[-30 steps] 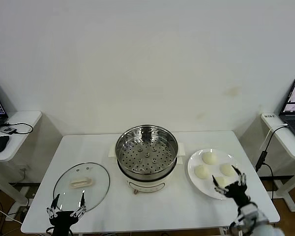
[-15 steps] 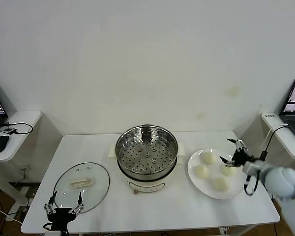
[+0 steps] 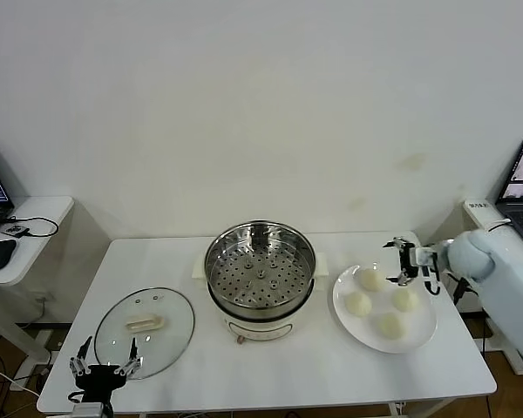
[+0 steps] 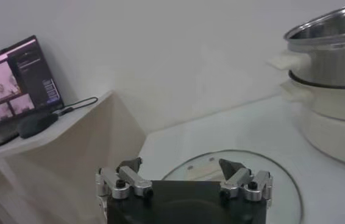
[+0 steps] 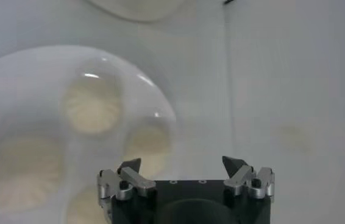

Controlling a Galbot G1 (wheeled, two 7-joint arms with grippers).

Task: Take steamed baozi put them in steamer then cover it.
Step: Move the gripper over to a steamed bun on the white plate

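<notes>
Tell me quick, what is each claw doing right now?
Left claw: open, empty, at the table's near edge by the glass lid.
Right claw: open, empty, above the plate of buns.

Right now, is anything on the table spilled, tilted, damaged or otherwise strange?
Nothing stands out. The four baozi sit on the white plate, the steamer stands upright with an empty tray, and the glass cover lies flat beside it. The right end effector is open over the plate's far edge.

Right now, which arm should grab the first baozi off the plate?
Right. The right gripper hovers open above the baozi on the plate; the left gripper sits across the table by the glass cover.
</notes>
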